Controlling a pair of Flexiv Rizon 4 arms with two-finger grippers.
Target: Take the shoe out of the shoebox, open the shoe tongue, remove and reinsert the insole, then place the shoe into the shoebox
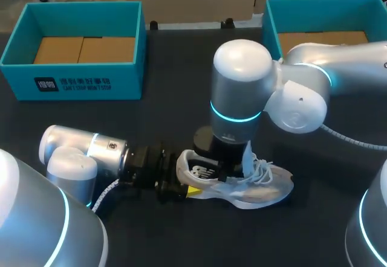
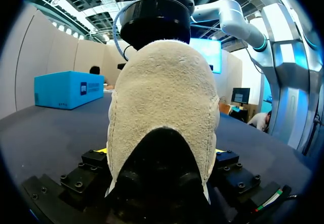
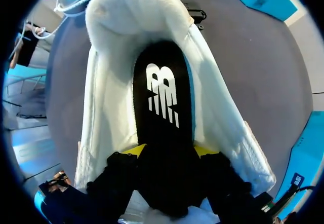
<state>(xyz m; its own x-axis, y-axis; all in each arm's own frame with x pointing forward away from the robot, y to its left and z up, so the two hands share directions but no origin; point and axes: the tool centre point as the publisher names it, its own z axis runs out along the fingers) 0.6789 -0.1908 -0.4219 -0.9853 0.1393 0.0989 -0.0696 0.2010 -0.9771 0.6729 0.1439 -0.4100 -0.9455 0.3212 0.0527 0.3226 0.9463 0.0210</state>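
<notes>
A white sneaker [image 1: 263, 189] lies on its sole on the dark table, toe to the right, its tongue [image 1: 248, 155] pulled up. My left gripper [image 1: 183, 189] lies low on the table and clasps the heel [image 2: 162, 102] from both sides; only slivers of its yellow tips show beside it. From above, my right gripper [image 1: 227, 165] reaches into the shoe's mouth. In the right wrist view the black insole [image 3: 163, 97] with a white logo lies flat inside the white lining [image 3: 104, 117]. My right gripper [image 3: 169, 151] stands open, a yellow fingertip [image 3: 133, 149] at each side of the insole.
A teal shoebox [image 1: 78, 84] with a cardboard floor stands at the back left. A second teal box [image 1: 271, 22] stands at the back right, partly behind my right arm [image 1: 314, 80]. Bare table lies ahead of the shoe's toe.
</notes>
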